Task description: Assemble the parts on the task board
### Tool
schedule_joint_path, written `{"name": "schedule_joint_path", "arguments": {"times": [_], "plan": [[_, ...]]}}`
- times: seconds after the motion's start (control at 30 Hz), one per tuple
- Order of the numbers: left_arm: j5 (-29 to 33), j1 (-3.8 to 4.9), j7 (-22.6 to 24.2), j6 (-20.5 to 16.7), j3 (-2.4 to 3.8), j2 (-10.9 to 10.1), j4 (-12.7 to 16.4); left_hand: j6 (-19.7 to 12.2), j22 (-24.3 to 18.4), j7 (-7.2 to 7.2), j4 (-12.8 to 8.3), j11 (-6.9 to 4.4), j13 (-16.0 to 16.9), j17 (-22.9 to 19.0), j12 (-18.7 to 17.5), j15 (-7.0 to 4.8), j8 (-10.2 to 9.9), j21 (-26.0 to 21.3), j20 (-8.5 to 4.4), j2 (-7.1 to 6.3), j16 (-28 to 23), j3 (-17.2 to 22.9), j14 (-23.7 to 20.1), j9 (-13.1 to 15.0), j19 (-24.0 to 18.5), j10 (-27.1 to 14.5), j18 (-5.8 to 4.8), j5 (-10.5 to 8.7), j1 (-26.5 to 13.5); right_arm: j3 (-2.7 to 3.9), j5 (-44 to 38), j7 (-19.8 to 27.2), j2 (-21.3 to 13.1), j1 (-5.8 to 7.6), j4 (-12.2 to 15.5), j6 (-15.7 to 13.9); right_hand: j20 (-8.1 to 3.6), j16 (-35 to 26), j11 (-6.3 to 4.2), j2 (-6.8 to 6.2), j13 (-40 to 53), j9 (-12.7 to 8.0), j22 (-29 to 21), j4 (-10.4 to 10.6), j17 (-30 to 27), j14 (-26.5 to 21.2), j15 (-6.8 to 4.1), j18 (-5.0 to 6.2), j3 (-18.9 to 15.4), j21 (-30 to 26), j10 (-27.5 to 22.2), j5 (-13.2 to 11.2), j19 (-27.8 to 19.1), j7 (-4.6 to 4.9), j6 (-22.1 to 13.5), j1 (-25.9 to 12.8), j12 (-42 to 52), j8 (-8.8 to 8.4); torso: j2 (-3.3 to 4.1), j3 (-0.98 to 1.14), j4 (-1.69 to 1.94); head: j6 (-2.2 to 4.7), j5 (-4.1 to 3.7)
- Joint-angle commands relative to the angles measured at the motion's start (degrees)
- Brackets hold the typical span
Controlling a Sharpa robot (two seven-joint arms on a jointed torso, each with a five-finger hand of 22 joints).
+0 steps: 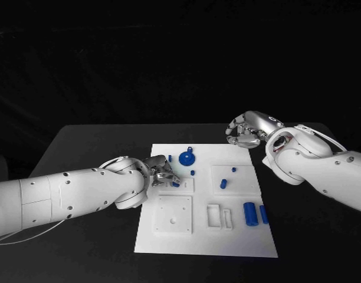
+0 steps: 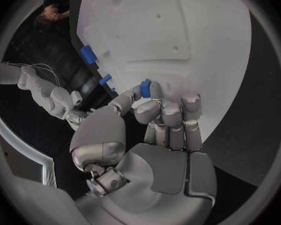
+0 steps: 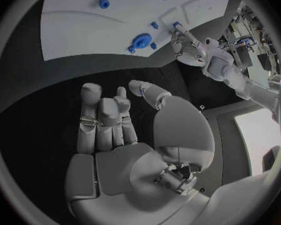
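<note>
I see my left hand (image 1: 159,170) over the task board's (image 1: 206,247) left edge, pinching a small blue part (image 2: 145,88) between thumb and fingertips. A blue gear (image 1: 187,158) lies just beyond that hand. My right hand (image 1: 250,131) hovers off the board's far right corner, fingers loosely apart, holding nothing. 2 blue cylinders (image 1: 250,213) lie nearer me.

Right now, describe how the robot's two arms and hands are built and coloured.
Both arms are glossy white, rounded shells with small dark screw dots. The left arm has a thin pale cable looping beneath it; the right arm has a thin cable arching over its wrist. The left hand and right hand are silver metal, with segmented fingers capped by smooth pale-grey pads.
</note>
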Motion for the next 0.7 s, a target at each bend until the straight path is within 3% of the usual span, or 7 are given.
{"name": "schedule_joint_path", "arguments": {"times": [0.03,0.07,0.1,0.13,0.17,0.7], "plan": [[1.11,-0.79,-0.43,4.21,-0.58,0.48,0.32,8.94,0.37,-6.14,0.35,-3.16,-0.20,-0.04,0.22,-3.24,0.26,-0.09,-6.24,0.17,0.07,-0.61,3.32,-0.20,-0.04,-3.76,0.40,-1.91,-0.01,0.05,0.02,0.51,-0.01,0.02,0.00,0.44,-0.48,-0.34,-0.15,0.09,-0.07,-0.07,0.73,0.29,0.10,-0.14,0.03,0.74,0.19,-0.31,-0.09,0.29,-0.06,0.52,0.00,-0.30,-0.03,0.13,0.01,-0.07,0.03,0.11,-0.02],[1.28,-0.79,-0.45,4.27,-0.58,0.46,0.32,8.92,0.34,-6.15,0.91,-3.16,-0.29,-0.05,0.26,-3.25,0.30,-0.14,-6.22,-0.05,0.07,-0.98,3.30,-0.26,-0.04,-3.78,0.40,-4.34,-0.35,0.05,0.02,0.50,-0.02,0.02,-0.02,0.44,-0.49,-0.35,-0.15,0.11,-0.07,-0.07,0.73,0.28,0.10,-0.14,0.03,0.74,0.21,-0.32,-0.09,0.29,-0.06,0.52,0.00,-0.28,-0.03,0.13,0.01,-0.06,0.03,0.14,-0.01],[1.34,-0.79,-0.46,4.31,-0.58,0.46,0.32,8.90,0.32,-6.13,1.18,-3.20,-0.34,-0.06,0.28,-3.27,0.30,-0.18,-6.23,-0.23,0.05,-1.04,3.28,-0.31,-0.07,-3.80,0.42,-5.07,-0.40,0.05,0.02,0.51,-0.02,0.02,-0.03,0.43,-0.49,-0.35,-0.15,0.12,-0.07,-0.07,0.73,0.28,0.10,-0.14,0.03,0.74,0.22,-0.32,-0.09,0.29,-0.07,0.52,0.00,-0.27,-0.03,0.13,0.01,-0.08,0.03,0.15,-0.02],[1.38,-0.79,-0.45,4.33,-0.58,0.44,0.31,8.86,0.28,-6.23,1.99,-3.16,-0.48,-0.07,0.34,-3.31,0.33,-0.27,-6.25,-0.69,0.05,-1.28,3.25,-0.42,-0.11,-3.85,0.46,-7.75,-0.70,0.05,0.02,0.51,-0.01,0.02,-0.04,0.44,-0.49,-0.35,-0.15,0.13,-0.07,-0.07,0.73,0.27,0.10,-0.14,0.03,0.74,0.23,-0.32,-0.10,0.28,-0.07,0.52,0.00,-0.25,-0.03,0.13,0.02,-0.07,0.04,0.13,-0.02],[1.39,-0.79,-0.43,4.34,-0.58,0.43,0.29,8.85,0.28,-6.17,2.50,-3.21,-0.56,-0.09,0.38,-3.34,0.35,-0.30,-6.25,-1.07,0.03,-1.39,3.22,-0.49,-0.13,-3.88,0.47,-8.72,-0.90,0.05,0.02,0.51,-0.01,0.02,-0.04,0.45,-0.49,-0.35,-0.15,0.13,-0.07,-0.07,0.73,0.27,0.10,-0.14,0.03,0.74,0.23,-0.32,-0.10,0.27,-0.07,0.52,0.00,-0.25,-0.03,0.13,0.03,-0.06,0.05,0.12,-0.04],[1.65,-0.79,-0.40,4.14,-0.58,0.48,0.15,8.71,0.30,-6.14,4.72,-3.24,-0.94,-0.12,0.55,-3.54,0.44,-0.38,-6.24,-2.02,0.02,-1.68,3.15,-0.77,-0.20,-3.97,0.52,-9.56,-1.85,0.05,0.02,0.52,-0.02,0.02,-0.15,0.51,-0.50,-0.36,-0.15,0.14,-0.08,-0.07,0.73,0.25,0.10,-0.15,0.03,0.74,0.24,-0.34,-0.11,0.19,-0.07,0.52,0.00,-0.22,-0.03,0.13,0.00,0.01,-0.03,0.17,0.06]]}}
